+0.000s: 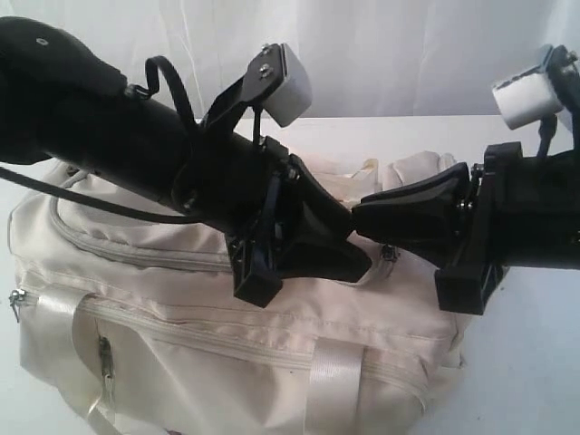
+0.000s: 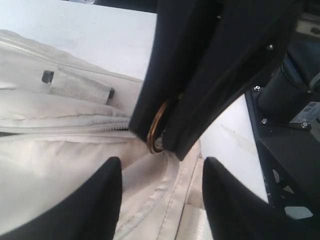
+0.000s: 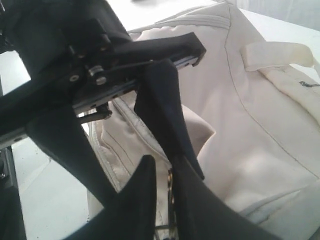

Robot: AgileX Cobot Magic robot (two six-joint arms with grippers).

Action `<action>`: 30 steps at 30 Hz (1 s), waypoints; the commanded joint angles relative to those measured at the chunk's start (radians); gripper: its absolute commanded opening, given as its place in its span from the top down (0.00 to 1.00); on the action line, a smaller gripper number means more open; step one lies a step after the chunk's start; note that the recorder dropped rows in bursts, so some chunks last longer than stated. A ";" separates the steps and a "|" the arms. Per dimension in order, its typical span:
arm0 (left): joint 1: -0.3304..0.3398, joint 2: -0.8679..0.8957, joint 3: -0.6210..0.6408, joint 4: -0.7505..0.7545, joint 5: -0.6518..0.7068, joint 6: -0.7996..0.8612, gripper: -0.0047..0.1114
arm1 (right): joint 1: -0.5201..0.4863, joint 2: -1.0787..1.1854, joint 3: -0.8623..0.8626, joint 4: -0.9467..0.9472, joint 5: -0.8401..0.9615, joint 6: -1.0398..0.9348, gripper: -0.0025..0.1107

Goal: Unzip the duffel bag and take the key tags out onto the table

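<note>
Right claw [image 1: 367,217] pinches brass metal ring [image 2: 151,131] on cream fabric duffel bag [image 1: 181,335]; left claw [image 2: 162,162] wide. Oblique pull could slip ring.

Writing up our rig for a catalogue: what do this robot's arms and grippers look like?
Both arms are matte black. The left arm is a thick round tube, with a black cable alongside and a black cable tie looped above. The left gripper and right gripper each have two black fingers tapering to points. A white boxy camera sits on a black bracket over each wrist.
</note>
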 commanded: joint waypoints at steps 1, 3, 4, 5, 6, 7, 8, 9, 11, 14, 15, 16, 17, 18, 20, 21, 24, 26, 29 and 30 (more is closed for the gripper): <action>-0.003 0.004 0.001 -0.064 0.016 0.014 0.50 | -0.002 -0.022 0.003 0.011 -0.008 -0.011 0.95; -0.003 0.004 0.001 -0.090 0.016 0.029 0.50 | -0.002 -0.030 0.003 0.011 -0.008 -0.011 0.95; -0.003 0.004 0.001 -0.101 0.016 0.040 0.50 | -0.002 -0.034 0.003 0.011 -0.010 -0.011 0.95; -0.003 0.004 0.001 -0.108 0.017 0.040 0.50 | -0.002 -0.036 0.003 0.011 -0.014 -0.011 0.95; -0.003 0.004 0.001 -0.114 0.019 0.040 0.50 | -0.002 -0.039 0.003 0.011 -0.028 -0.011 0.95; -0.003 0.004 0.001 -0.114 0.019 0.040 0.50 | -0.002 -0.039 0.003 0.011 -0.042 -0.011 0.95; -0.003 0.004 0.001 -0.114 0.023 0.040 0.50 | -0.002 -0.039 0.003 0.011 -0.063 -0.011 0.95; -0.003 0.004 0.001 -0.112 0.030 0.040 0.50 | -0.002 -0.039 0.003 0.011 -0.082 -0.011 0.95; -0.003 0.004 0.001 -0.114 0.052 0.042 0.50 | -0.002 -0.039 0.003 0.011 -0.100 -0.009 0.95; -0.003 0.004 0.001 -0.118 0.091 0.058 0.50 | -0.002 -0.039 0.003 0.011 -0.096 -0.004 0.93; -0.003 0.004 0.001 -0.123 0.093 0.060 0.50 | -0.002 -0.039 0.003 0.011 -0.096 -0.004 0.92; -0.003 0.004 0.001 -0.129 0.093 0.060 0.50 | -0.002 -0.039 0.003 0.011 -0.096 -0.004 0.91; -0.003 0.004 0.001 -0.138 0.093 0.065 0.50 | -0.002 -0.039 0.003 0.011 -0.096 -0.004 0.90; -0.003 0.004 0.001 -0.146 0.093 0.078 0.50 | -0.002 -0.039 0.003 0.011 -0.096 -0.004 0.88; -0.003 0.004 0.001 -0.158 0.093 0.091 0.50 | -0.002 -0.039 0.003 0.013 -0.096 -0.004 0.83; -0.003 0.004 0.001 -0.163 0.094 0.091 0.50 | -0.002 -0.039 0.003 0.018 -0.096 -0.004 0.79; -0.003 0.004 0.001 -0.165 0.094 0.091 0.50 | -0.002 -0.039 0.003 0.032 -0.096 -0.002 0.69; -0.003 0.004 0.003 -0.165 0.096 0.091 0.50 | -0.002 -0.041 0.003 0.048 -0.096 -0.002 0.64; -0.003 0.004 0.003 -0.163 0.097 0.091 0.52 | -0.002 -0.048 -0.011 0.051 -0.072 -0.002 0.62; -0.003 0.004 0.003 -0.163 0.097 0.091 0.52 | -0.002 -0.055 -0.020 0.053 -0.050 -0.002 0.62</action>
